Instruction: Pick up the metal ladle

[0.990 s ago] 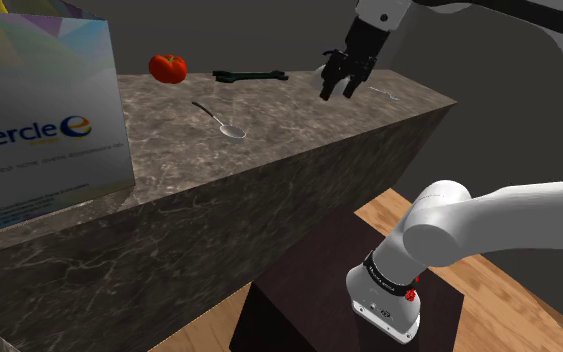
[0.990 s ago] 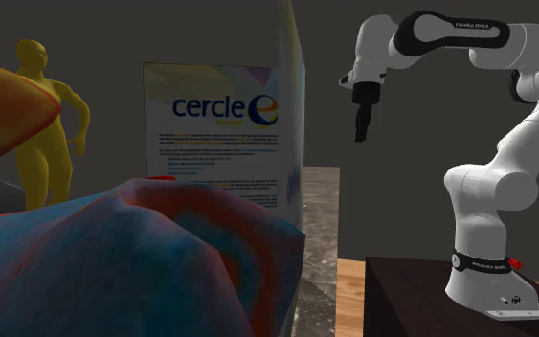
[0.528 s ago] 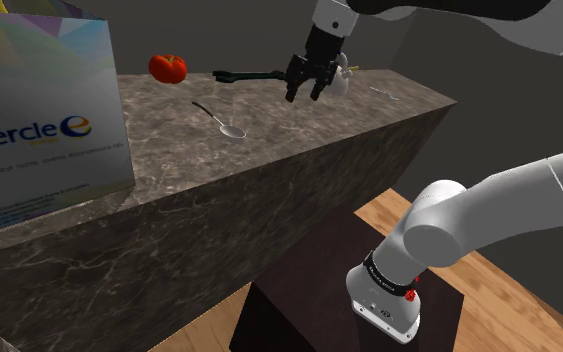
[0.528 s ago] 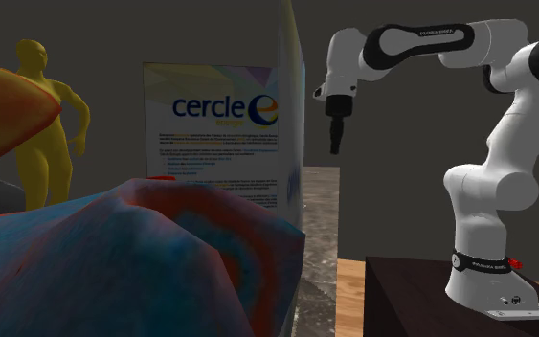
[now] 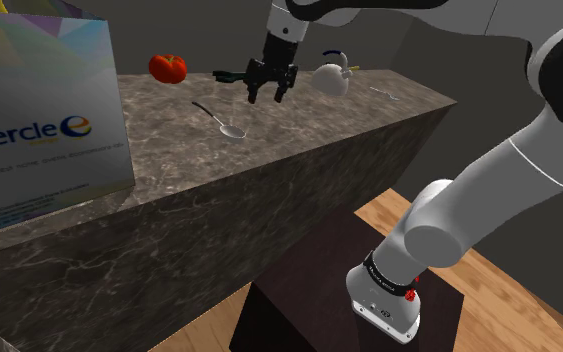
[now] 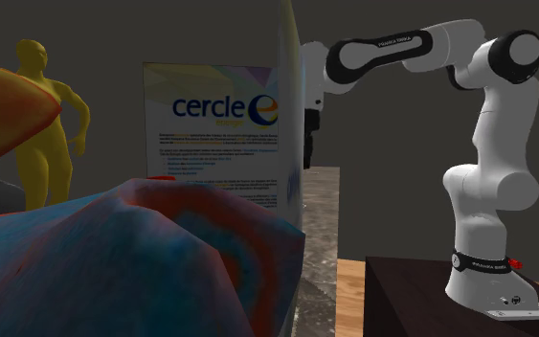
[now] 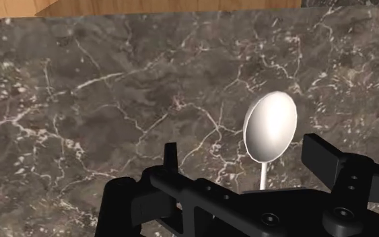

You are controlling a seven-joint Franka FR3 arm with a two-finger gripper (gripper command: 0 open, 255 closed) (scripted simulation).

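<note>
The metal ladle (image 5: 221, 121) lies flat on the dark marble counter (image 5: 299, 150), with its rounded bowl toward the counter's near edge and its thin handle running away toward the far side. The black gripper (image 5: 269, 94) hangs in the air over the counter, to the ladle's right and a little beyond it in the shoulder view, and does not touch it. Its fingers (image 7: 321, 156) stand spread apart and hold nothing. In the wrist view the ladle's pale bowl lies on the marble under the gap, nearer one finger. Beyond the ladle lie a red tomato (image 5: 167, 67) and a dark wrench (image 5: 231, 75). Further to the ladle's right stands a white teapot (image 5: 331, 80), and to its left a tall printed "cercle" box (image 5: 39, 110).
</note>
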